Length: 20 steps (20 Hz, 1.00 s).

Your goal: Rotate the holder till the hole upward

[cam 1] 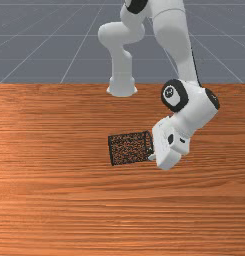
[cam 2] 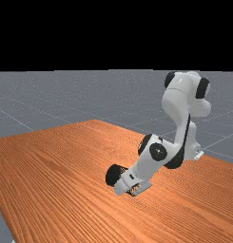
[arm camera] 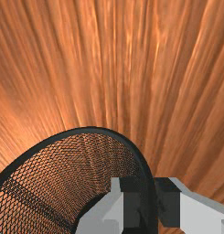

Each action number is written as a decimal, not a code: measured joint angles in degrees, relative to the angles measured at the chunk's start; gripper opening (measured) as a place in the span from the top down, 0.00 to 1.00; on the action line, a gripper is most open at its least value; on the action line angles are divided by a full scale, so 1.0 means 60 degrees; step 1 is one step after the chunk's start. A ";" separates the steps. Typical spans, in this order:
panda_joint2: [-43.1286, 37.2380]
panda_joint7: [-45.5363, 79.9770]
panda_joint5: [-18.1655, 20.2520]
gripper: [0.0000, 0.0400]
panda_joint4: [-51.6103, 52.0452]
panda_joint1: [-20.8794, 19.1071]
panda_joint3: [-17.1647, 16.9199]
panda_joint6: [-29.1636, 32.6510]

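Holder is lying on its side, around the middle of that orange-brown wood table in the front view. The arm comes down at its front-view right end, where the mouth is. Gripper is clamped on the black rim, one finger inside the mesh, the other outside.

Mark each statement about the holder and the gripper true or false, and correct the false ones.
1. The black mesh holder stands upright, hole upward. False: it is on its side.
2. The gripper is shut on the holder's wall at its open end. True.
3. Both fingers are outside the holder. False: one is inside its mouth, the other outside.
4. In the front view, the gripper is at the holder's right end. True.
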 joint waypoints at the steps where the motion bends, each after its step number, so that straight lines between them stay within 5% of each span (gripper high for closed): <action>1: -0.0040 -0.0046 0.0016 0.87 -0.0071 -0.0046 0.0011 0.0086; 5: -0.0260 -0.0343 0.0038 0.91 -0.0426 -0.0230 0.0084 0.0491; 9: -0.1217 -0.1705 0.1399 0.90 -0.1049 -0.1073 0.0863 0.0809; 12: -0.2424 -0.5344 0.5024 0.87 -0.3132 -0.2923 0.2772 0.1205; 13: -0.2785 -0.5978 0.5589 0.89 -0.3820 -0.3081 0.2864 0.1022; 16: -0.4223 -0.6159 0.6003 0.88 -0.5295 -0.2729 0.2330 0.1683; 17: -0.4332 -0.6982 0.6696 0.88 -0.5563 -0.2809 0.2296 0.0948; 20: -0.5801 -0.8158 0.7610 0.87 -0.7667 -0.2119 0.1518 0.1080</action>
